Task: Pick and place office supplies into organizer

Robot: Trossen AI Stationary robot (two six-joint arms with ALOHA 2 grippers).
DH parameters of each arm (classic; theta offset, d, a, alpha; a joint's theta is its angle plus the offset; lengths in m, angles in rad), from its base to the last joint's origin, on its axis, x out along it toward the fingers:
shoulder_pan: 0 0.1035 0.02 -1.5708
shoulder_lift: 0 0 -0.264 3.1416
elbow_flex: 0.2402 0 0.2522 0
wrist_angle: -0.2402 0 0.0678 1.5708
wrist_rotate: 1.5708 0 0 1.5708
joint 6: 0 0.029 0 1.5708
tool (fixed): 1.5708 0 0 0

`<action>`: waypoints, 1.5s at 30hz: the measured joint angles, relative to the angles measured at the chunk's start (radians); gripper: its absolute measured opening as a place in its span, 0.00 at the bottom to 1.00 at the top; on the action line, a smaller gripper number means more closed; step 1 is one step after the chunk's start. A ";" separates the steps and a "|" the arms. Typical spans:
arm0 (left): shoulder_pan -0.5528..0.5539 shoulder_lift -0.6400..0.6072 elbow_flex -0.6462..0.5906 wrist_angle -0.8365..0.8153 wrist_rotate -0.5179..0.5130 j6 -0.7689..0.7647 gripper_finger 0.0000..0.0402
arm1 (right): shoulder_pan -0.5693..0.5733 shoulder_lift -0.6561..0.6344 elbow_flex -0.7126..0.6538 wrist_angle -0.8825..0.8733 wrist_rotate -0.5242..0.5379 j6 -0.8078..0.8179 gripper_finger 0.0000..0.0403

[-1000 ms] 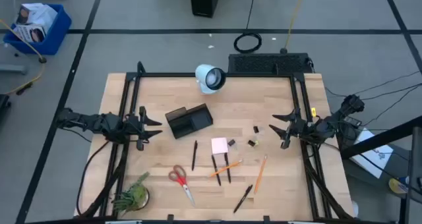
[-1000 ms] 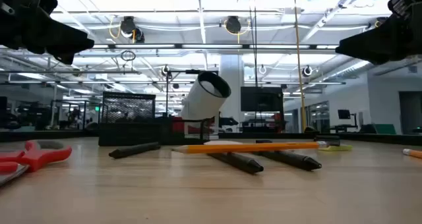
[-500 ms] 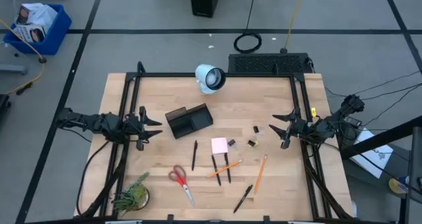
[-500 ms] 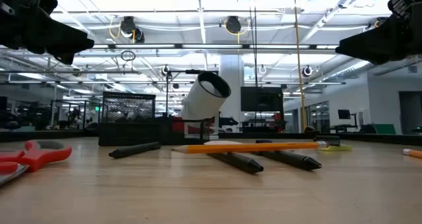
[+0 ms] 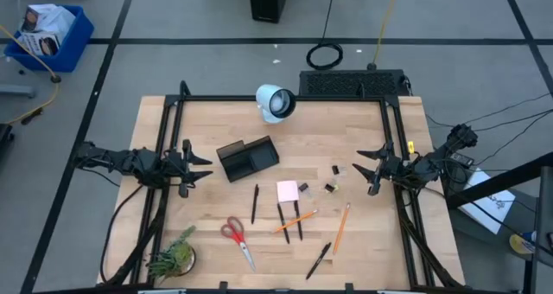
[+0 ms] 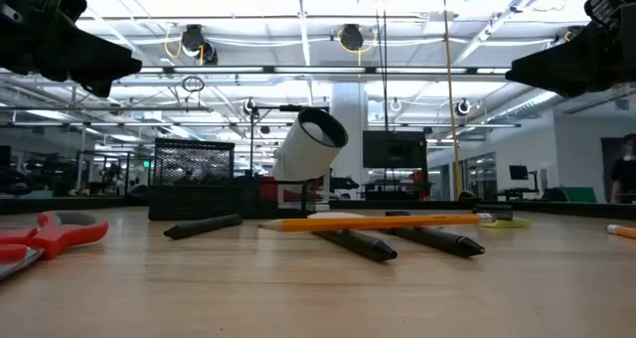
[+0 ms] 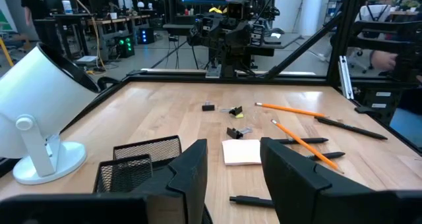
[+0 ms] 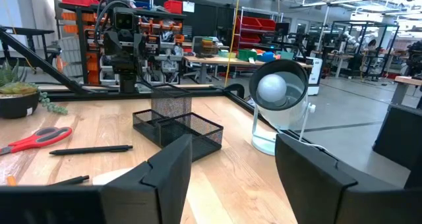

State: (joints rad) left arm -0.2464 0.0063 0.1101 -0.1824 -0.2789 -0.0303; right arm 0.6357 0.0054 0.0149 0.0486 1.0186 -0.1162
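While both arms sit parked at the table edges, nothing is held: left gripper point(image 5: 197, 167) at the left side, fingers apart and empty; right gripper point(image 5: 366, 167) at the right side, fingers apart and empty too.

Small black mesh organizer tray point(image 5: 247, 158) sits left of centre on the light wooden table point(image 5: 346, 130), clear of both grippers. No supplies in it that I can see.

Count from the high view:
- 4 slim black pens: one point(image 5: 255, 202) below the organizer, two point(image 5: 282, 222) point(image 5: 298, 220) side by side under the pad, one point(image 5: 318, 260) near the front edge.
- 2 orange pencils: one point(image 5: 294, 221) crossing the paired pens, one point(image 5: 341, 227) further right, tilted.
- 1 pink square sticky-note pad point(image 5: 288, 191), mid-table.
- 1 pair of red-handled scissors point(image 5: 236, 240), front left.
- 3 small black clips point(image 5: 336, 169) point(image 5: 331, 187), between pad and right gripper; the left wrist view shows all three.

Also on the table: white cylindrical lamp point(image 5: 275, 102) at the back edge, green potted plant point(image 5: 173, 257) at the front left corner.
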 joint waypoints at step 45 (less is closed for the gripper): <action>0.000 0.000 0.000 0.006 0.000 0.000 0.36 | -0.006 0.120 0.000 0.089 -0.342 0.489 0.52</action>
State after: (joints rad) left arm -0.2464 0.0067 0.1099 -0.1766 -0.2787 -0.0303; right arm 0.6292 0.1250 0.0151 0.1380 0.6763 0.3733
